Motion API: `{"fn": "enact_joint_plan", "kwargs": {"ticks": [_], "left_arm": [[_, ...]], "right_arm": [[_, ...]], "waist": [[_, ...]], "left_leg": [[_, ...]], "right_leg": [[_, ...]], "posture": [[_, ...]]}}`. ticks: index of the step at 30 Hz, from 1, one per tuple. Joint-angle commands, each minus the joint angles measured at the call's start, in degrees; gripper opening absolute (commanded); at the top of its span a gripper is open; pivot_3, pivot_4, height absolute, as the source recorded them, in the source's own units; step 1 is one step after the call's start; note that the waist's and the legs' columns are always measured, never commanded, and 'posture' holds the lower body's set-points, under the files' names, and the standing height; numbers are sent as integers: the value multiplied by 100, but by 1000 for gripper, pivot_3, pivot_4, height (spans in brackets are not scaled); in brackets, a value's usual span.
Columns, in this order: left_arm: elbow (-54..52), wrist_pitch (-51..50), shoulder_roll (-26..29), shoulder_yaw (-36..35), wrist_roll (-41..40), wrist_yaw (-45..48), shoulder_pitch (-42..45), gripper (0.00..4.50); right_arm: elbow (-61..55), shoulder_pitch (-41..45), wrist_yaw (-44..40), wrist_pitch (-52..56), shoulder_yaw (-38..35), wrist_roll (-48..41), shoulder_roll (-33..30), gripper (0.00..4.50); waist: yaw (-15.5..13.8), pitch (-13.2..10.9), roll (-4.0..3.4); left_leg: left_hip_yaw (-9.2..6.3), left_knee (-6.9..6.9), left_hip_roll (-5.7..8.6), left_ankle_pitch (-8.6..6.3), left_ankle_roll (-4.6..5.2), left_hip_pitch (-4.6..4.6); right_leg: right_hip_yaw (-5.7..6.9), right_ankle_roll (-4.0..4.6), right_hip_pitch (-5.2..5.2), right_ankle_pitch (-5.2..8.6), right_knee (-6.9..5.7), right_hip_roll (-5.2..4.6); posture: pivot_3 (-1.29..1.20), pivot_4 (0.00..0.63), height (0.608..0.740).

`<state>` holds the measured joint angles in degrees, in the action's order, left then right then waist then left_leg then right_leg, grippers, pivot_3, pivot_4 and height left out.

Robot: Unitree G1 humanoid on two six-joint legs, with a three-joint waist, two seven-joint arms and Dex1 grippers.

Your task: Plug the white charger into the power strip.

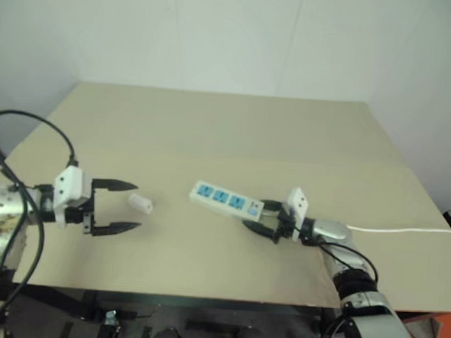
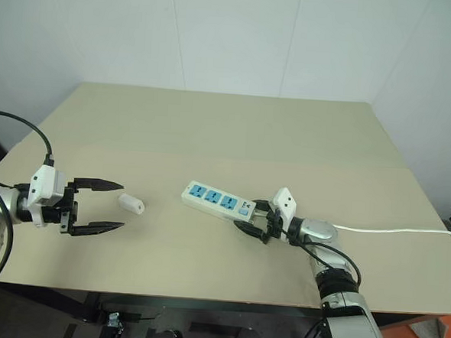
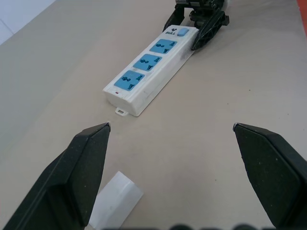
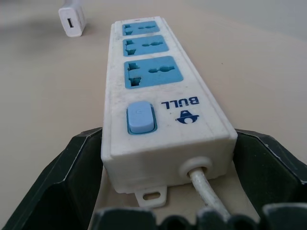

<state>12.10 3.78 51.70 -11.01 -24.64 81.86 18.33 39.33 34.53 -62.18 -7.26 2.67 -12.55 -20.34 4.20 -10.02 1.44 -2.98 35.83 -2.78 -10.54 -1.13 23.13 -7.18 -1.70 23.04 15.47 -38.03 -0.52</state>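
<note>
A bare test room, likely a robotics lab: plain white walls (image 2: 233, 39) meet in a corner behind a plain beige bench (image 2: 235, 131) carrying little, with black cables (image 1: 29, 126) looping beside it

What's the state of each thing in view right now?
charger: lying on the table, unplugged, just ahead of the left gripper, not held.
strip: flat on the table, all three sockets empty, switch end between the right gripper's fingers.
cord: runs from the strip's switch end along the table to the robot's right.
left gripper: open, holding nothing.
right gripper: fingers on either side of the strip's switch end.
</note>
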Motion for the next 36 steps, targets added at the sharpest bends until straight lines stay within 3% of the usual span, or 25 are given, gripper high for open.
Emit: {"fn": "enact_joint_plan", "kwargs": {"ticks": [1, 3, 8, 13, 17, 21, 24, 29, 36], "left_arm": [[-21, 124, 7, -24, 9, 9, 140, 4500], [3, 141, -23, -28, -8, 15, 180, 4500], [218, 156, 28, 186, 191, 112, 671, 4500], [1374, 458, 29, 1118, 1029, 772, 2491, 4500], [2237, 648, 158, 3032, 1709, 1064, 4142, 4500], [2786, 890, 33, 4870, 2065, 1064, 5261, 4500], [3078, 1035, -201, 5707, 2564, 1064, 5687, 4500], [3366, 1510, -434, 6304, 3174, 1064, 5745, 4500], [3622, 1727, -705, 6135, 3852, 1041, 5570, 4500]], "right_arm": [[56, 58, -120, 59, -84, -77, 24, 3920], [41, 38, -175, 23, -59, -37, 41, 3439], [18, -14, -213, -82, 8, 81, 44, 3438], [153, 15, -301, -250, 76, 219, 22, 3438], [209, 65, -350, -257, 69, 228, -7, 3438], [215, 69, -407, -225, 67, 230, -58, 3438], [174, 29, -371, -186, 78, 266, -93, 3438], [29, -108, -334, -151, 118, 296, -123, 3438], [-141, -211, -293, -65, 150, 290, -113, 3438]], "waist": [[-2, 0, 0], [-3, 0, 0], [-4, 1, 2], [-13, 3, 5], [3, 4, 5], [31, 4, 5], [39, 4, 4], [29, 3, 6], [-15, 3, 6]], "left_leg": [[-1, 0, 0, 0, 0, 0], [0, 1, 0, 0, 0, 0], [-1, 1, 0, 0, 0, 1], [-9, 7, 1, 2, -3, 0], [-9, 10, 6, 3, -5, 1], [-7, 5, 6, 1, -1, 3], [-8, 3, 7, 0, 1, 10], [-7, 5, 7, 0, 1, 13], [-9, 7, 9, 0, 1, 16]], "right_leg": [[0, 0, 0, 0, 0, 0], [0, 0, 0, 0, 0, 0], [1, 0, -1, 0, 0, 1], [6, -11, -6, 2, 0, 8], [2, -30, -11, 8, 6, 8], [-6, -32, -7, 10, 4, 7], [-5, -33, 0, 11, 3, 8], [-6, -34, 2, 12, 3, 7], [-5, -35, 3, 12, 3, 7]], "posture": [[0, 150, 740], [0, 150, 740], [0, 150, 740], [0, 150, 740], [0, 150, 740], [0, 150, 740], [0, 150, 740], [0, 150, 740], [0, 150, 740]]}}
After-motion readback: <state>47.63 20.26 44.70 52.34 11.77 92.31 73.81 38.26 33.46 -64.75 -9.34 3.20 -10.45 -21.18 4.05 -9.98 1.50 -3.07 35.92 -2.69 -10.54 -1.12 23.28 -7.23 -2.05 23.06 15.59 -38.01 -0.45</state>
